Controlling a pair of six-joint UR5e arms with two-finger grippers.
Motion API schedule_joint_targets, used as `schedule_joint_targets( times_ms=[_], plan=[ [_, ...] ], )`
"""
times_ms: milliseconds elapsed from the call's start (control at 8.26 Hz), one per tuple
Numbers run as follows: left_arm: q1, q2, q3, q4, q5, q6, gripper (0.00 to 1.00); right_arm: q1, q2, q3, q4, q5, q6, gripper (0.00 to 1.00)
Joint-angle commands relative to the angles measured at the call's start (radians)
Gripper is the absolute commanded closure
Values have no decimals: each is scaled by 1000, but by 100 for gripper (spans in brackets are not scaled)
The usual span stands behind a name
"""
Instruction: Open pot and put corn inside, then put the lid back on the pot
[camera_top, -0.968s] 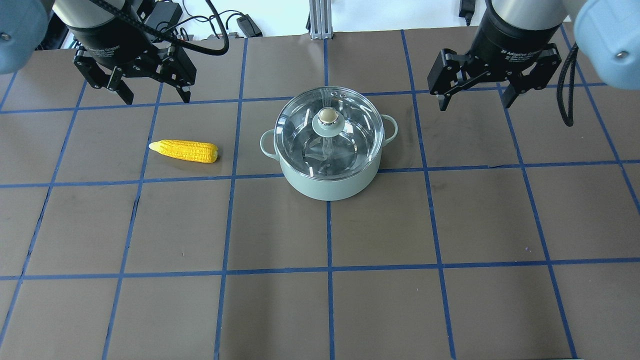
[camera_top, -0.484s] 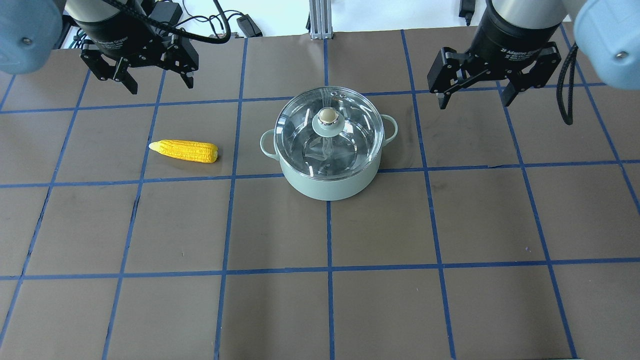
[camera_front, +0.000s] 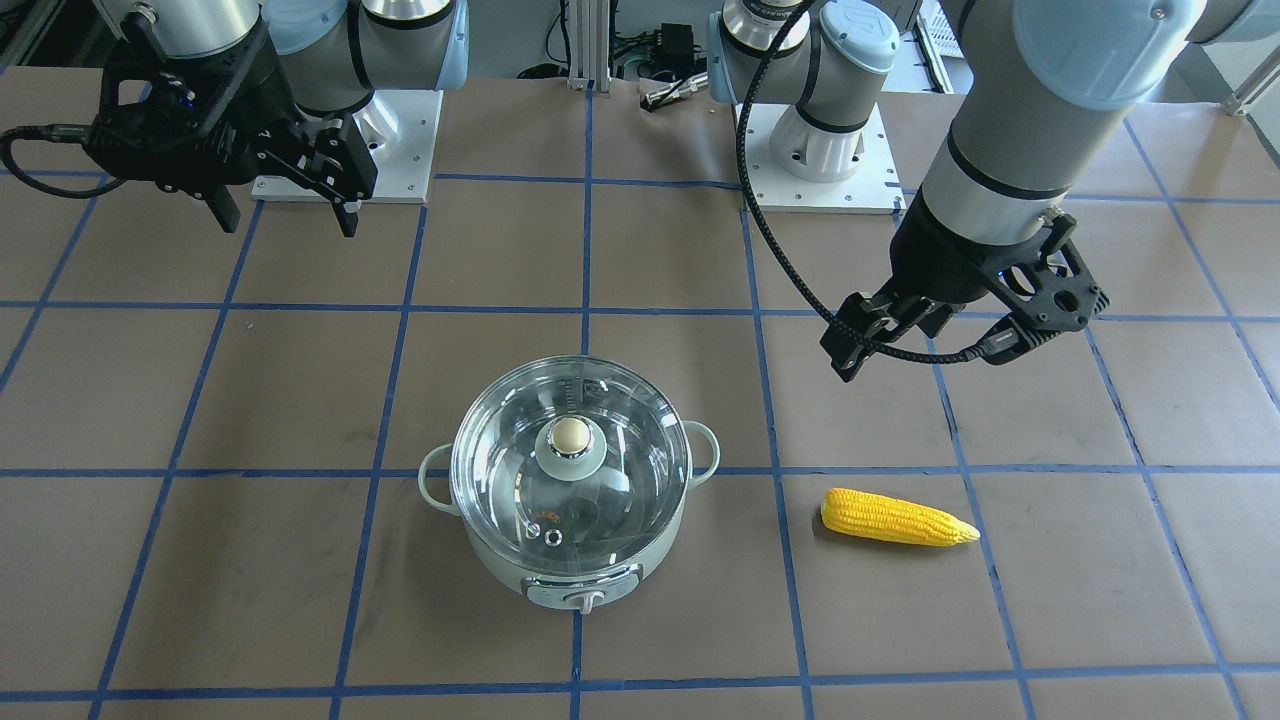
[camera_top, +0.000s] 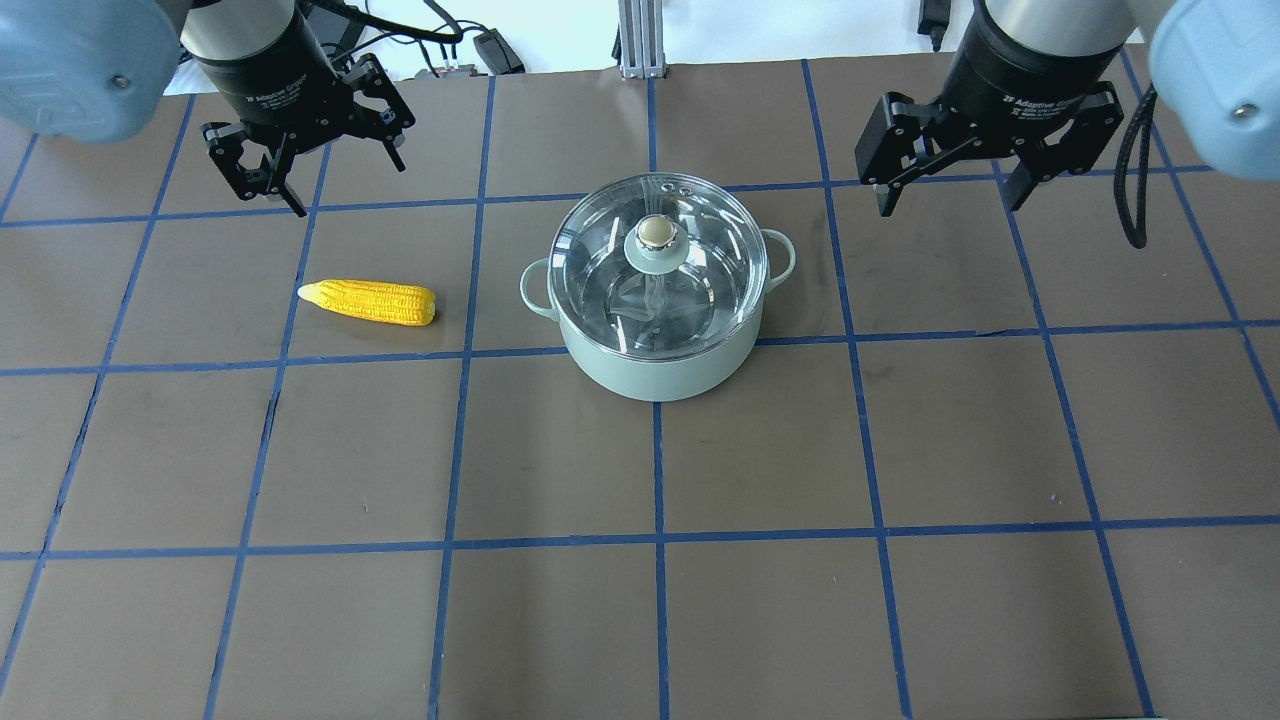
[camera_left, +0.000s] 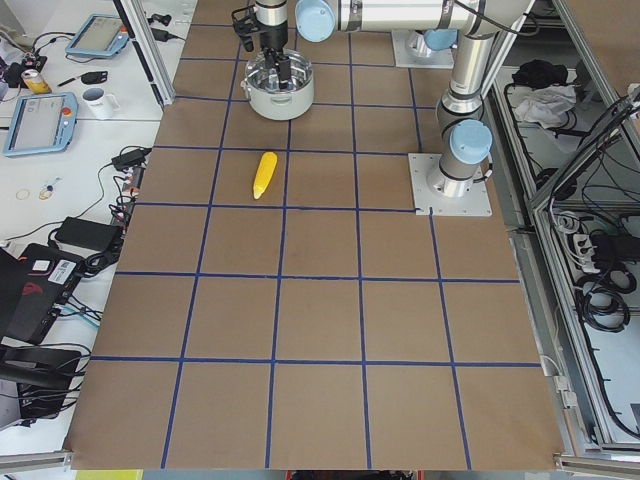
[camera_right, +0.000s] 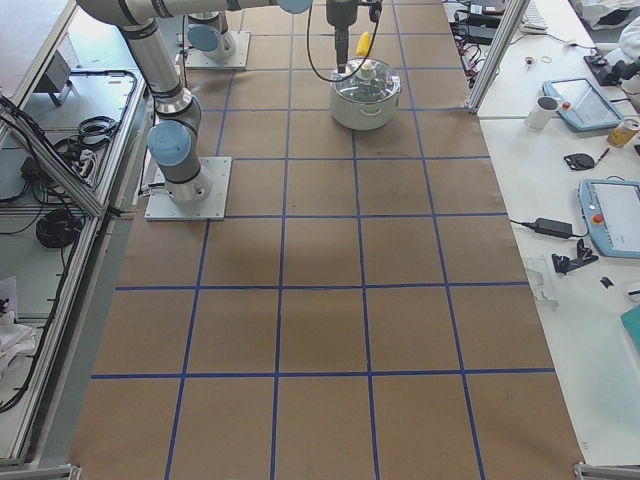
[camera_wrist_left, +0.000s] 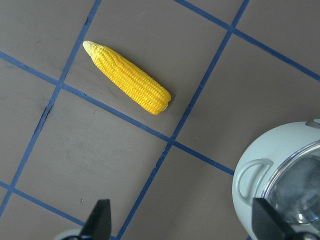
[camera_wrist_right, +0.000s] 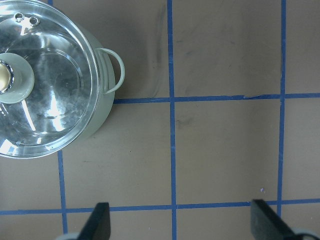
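The pot (camera_top: 650, 378) stands on the brown surface (camera_top: 780, 450), about midway between the two arms, where the blue tape lines (camera_top: 659, 480) cross under it. The lid (camera_top: 655, 295) sits flat on the pot's rim and closes it; its beige ball knob (camera_top: 655, 231) points straight up, and the two small vents (camera_front: 540, 528) lie on the same side as the control knob (camera_front: 590, 600), away from the robot's bases. The pot's two loop handles stick out to either side.

The corn (camera_top: 370, 301) lies on its side on the surface, on the robot's left of the pot and apart from it, with its pointed tip turned away from the pot.

The left gripper (camera_top: 350, 187) hangs in the air between its base and the corn, touching nothing. Its fingers (camera_wrist_left: 100, 222) are spread wide with nothing between them. The right gripper (camera_top: 951, 208) hovers on the other side of the pot, clear of the nearer handle. Its fingers (camera_wrist_right: 100, 220) are also spread apart and hold nothing.
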Motion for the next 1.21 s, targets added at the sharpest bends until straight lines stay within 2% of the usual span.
schedule_joint_targets(
  times_ms=[0, 242, 484, 605, 847, 1089],
  plan=[
    [28, -39, -1, 7, 3, -154, 0, 0, -5, 0, 0, -3, 0, 0],
    [53, -116, 10, 14, 4, -304, 0, 0, -3, 0, -6, 2, 0, 0],
    [68, -194, -5, 80, 4, -390, 0, 0, -2, 0, -9, -4, -1, 0],
    [109, -229, 4, 84, 0, -464, 0, 0, -2, 0, -7, -5, 0, 0],
    [145, -266, -7, 103, -8, -497, 0, -2, -2, 0, -6, -5, 8, 0],
    [154, -369, -5, 251, -11, -657, 0, -2, -2, 0, -7, 5, 11, 0]
  ],
)
